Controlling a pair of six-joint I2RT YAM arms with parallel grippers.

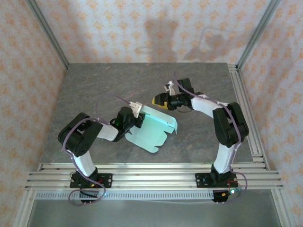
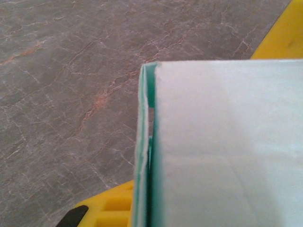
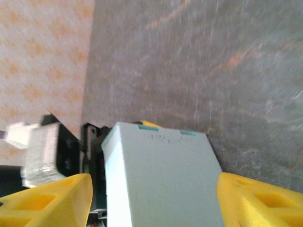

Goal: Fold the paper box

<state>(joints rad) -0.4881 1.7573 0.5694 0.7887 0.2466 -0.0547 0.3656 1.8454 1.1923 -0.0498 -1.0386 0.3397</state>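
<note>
Overhead, the paper box (image 1: 152,128) lay near the middle of the grey counter (image 1: 104,85), between the two arms. It was partly folded, with a wide mint panel low over the surface, rounded flaps at its near edge and a darker fold line along its far side. The left gripper (image 1: 138,112) was at the box's far left corner, clamped on the card there. The right gripper (image 1: 158,100) sat just beyond the far edge, pointing left toward the other gripper. From above I could not tell whether it touched the card.

Seen from the left wrist, the box covered the lower right of the picture. Two layers of card ran side by side, with a narrow slit between them along the left edge. One yellow finger showed beneath the card and another at the top right corner, so the jaws were closed on the card.

From the right wrist, a pale panel of the box stood between the two yellow fingers (image 3: 47,201), which were spread wide. A dark gap was visible on the left, and the right finger was just beside the card's edge. The jaws gripped nothing. The patterned wall (image 3: 42,52) rose beyond the counter.
</note>
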